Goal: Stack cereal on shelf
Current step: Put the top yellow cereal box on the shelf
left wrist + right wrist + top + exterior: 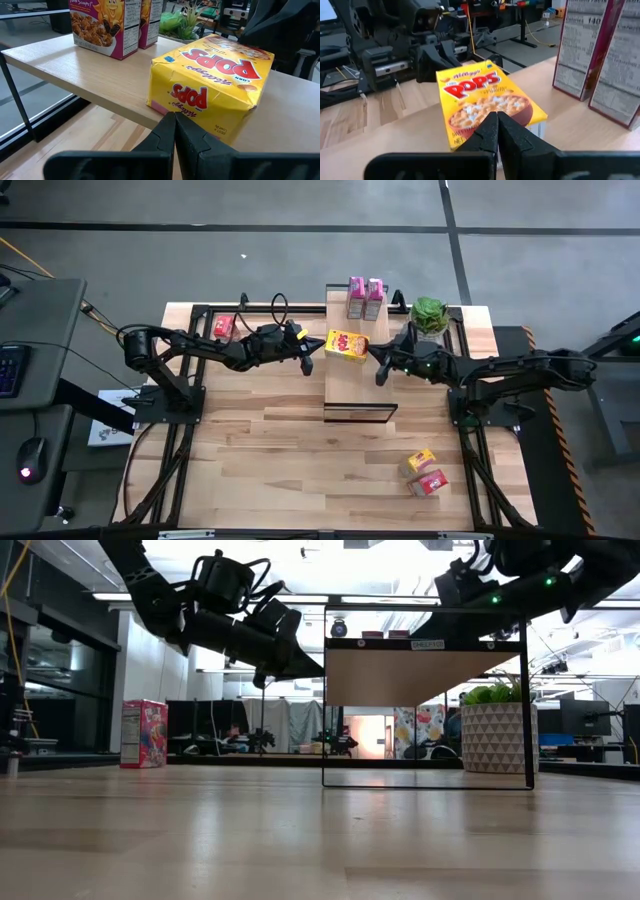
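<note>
Planked wood tabletop (300, 450) fills the high view, with grey floor around it; the shelf (357, 380) runs down its middle on a dark frame. Two pink boxes (365, 298) stand upright side by side at the shelf's far end; a yellow box (347, 345) lies flat on the board nearer the middle, its long side across the shelf and one end at the board's left edge. The left gripper (306, 350) sits just beside that end, fingers pressed together and holding nothing; the left wrist view shows the closed tips (175, 132) right at the box (212, 90), though contact cannot be told. The right gripper (381, 365) hangs over the shelf on the box's other side, also closed and empty, its tips (496, 131) near the box's face (487, 102). A red box (224, 327) stands on the table behind the left arm; another yellow box (420, 461) and a red box (429, 481) lie together near the front right corner. A potted plant (430, 315) sits just right of the shelf's far end.
</note>
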Robot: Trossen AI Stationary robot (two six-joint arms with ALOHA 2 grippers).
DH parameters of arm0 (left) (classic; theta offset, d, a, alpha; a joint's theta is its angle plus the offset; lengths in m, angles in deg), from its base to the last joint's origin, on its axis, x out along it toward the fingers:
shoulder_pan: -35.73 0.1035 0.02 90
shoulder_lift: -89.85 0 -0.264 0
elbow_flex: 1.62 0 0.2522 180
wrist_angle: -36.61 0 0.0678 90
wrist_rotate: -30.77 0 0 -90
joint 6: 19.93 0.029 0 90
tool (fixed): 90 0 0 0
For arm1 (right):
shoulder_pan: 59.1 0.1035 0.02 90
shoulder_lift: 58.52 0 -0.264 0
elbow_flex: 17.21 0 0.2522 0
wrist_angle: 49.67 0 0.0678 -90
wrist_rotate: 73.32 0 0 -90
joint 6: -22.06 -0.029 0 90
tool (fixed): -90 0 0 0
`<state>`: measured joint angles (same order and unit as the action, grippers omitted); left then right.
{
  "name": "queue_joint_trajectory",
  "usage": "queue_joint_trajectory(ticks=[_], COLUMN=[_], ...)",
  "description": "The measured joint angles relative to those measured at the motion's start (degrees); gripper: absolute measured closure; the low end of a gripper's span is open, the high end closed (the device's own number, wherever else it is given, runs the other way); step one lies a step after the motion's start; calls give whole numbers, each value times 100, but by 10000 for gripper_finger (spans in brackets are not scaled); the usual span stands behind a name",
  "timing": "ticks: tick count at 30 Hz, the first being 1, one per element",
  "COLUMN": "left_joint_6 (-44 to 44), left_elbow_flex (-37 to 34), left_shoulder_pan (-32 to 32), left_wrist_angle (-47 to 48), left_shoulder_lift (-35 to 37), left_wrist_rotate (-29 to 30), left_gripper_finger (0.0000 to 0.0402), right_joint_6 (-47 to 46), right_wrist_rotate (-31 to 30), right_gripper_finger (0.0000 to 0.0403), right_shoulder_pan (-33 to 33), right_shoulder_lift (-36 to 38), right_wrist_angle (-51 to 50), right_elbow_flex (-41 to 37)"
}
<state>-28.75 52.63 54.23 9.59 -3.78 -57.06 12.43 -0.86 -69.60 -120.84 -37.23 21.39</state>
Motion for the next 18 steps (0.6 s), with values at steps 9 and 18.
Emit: queue_joint_trajectory(ticks=[9,18], left_joint_6=[0,146], left_elbow_flex=[0,2], left_shoulder_pan=[0,22], left_wrist_angle=[-28,252], left_shoulder_lift=[0,312], left_wrist_rotate=[0,-2], left_gripper_finger=[402,401], right_joint_6=[-82,-194], right_wrist_rotate=[-92,-95], right_gripper_finger=[403,403], right_shoulder_pan=[0,0], right_shoulder_lift=[7,377], right_wrist_angle=[-148,-699], right_elbow_flex=[5,11])
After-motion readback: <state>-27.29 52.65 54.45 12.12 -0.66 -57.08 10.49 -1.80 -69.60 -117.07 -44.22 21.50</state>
